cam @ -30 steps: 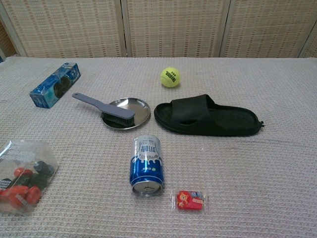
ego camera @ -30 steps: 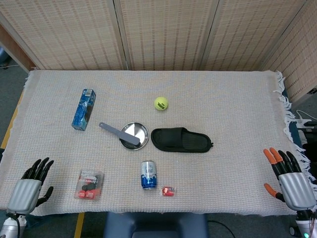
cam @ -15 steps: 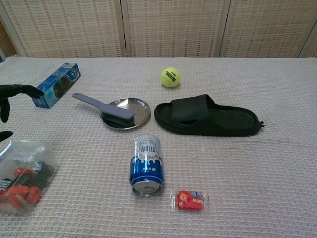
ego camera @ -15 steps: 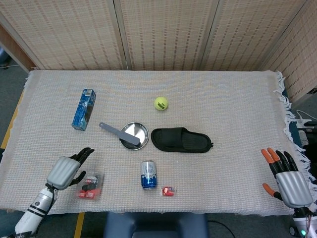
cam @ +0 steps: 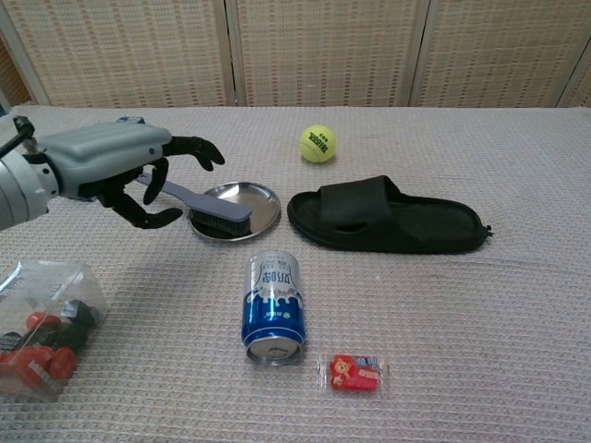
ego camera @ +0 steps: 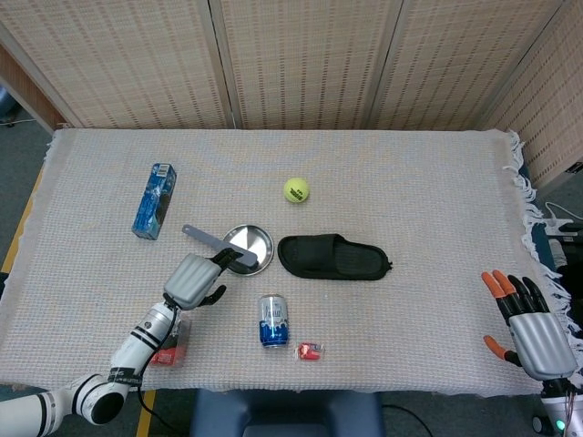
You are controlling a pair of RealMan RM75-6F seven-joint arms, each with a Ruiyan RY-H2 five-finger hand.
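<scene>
Plainly the left hand (cam: pixel 125 171) hung just above the grey brush (cam: pixel 199 201), its fingers apart and curved downward with nothing between them, so it was released, not grasping; in the head view the same hand (ego camera: pixel 194 279) sat at the near-left edge of the steel plate (ego camera: pixel 258 241), with the arm reaching in from the front-left corner of the worktop (ego camera: pixel 437 182). The brush lay with its bristle head resting on the plate and its handle slanting out over the rim toward the far left, which left the handle free of the cloth at one end and easy to come at from that side; that seemed to be why the hand stood over the handle and not over the head. Whether a fingertip touched the handle could not be told. The right hand (ego camera: pixel 533 323) lay well apart at the front-right edge of the worktop, palm down with its fingers spread and holding nothing, out of the chest view. Just right of the plate lay a black slipper (cam: pixel 388 217), with a tennis ball (cam: pixel 317 144) beyond it; a blue can (cam: pixel 273 306) lay on its side in front of the plate, a small red packet (cam: pixel 355 373) beside the can's near end, a clear bag (cam: pixel 42 323) of red and black pieces near the left arm, and a blue box (ego camera: pixel 155 200) at far left
</scene>
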